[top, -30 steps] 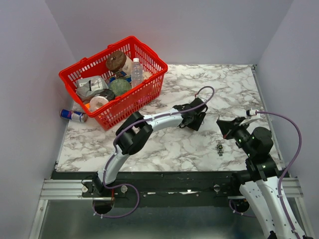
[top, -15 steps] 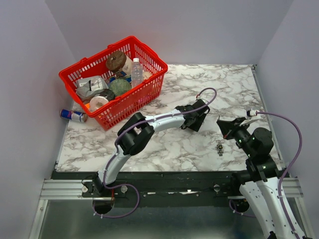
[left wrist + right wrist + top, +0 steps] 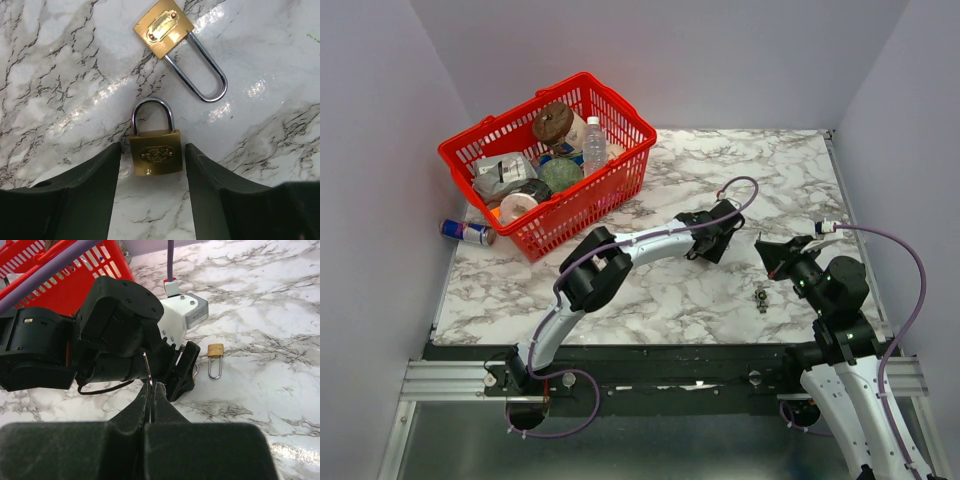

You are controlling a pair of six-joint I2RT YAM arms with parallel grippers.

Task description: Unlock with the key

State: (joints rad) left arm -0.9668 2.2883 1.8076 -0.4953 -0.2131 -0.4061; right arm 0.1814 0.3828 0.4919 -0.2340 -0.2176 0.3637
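In the left wrist view a small brass padlock (image 3: 155, 152) lies flat on the marble, its silver shackle pointing away. My left gripper (image 3: 152, 146) is open and straddles the padlock's body, with a thin gap on each side. In the right wrist view my right gripper (image 3: 151, 387) is shut on the key (image 3: 147, 367). Only the key's thin metal blade shows, sticking up from the fingertips. The right gripper (image 3: 767, 250) hovers just right of the left gripper (image 3: 712, 243).
A second brass padlock with a long shackle (image 3: 172, 35) lies just beyond the first, also visible as the long-shackle padlock (image 3: 215, 355). A small dark object (image 3: 761, 296) lies on the table near the right arm. A red basket (image 3: 620, 165) of groceries and a can (image 3: 467, 232) stand at the far left.
The left wrist has shifted slightly to the right over the table. The right arm has not moved.
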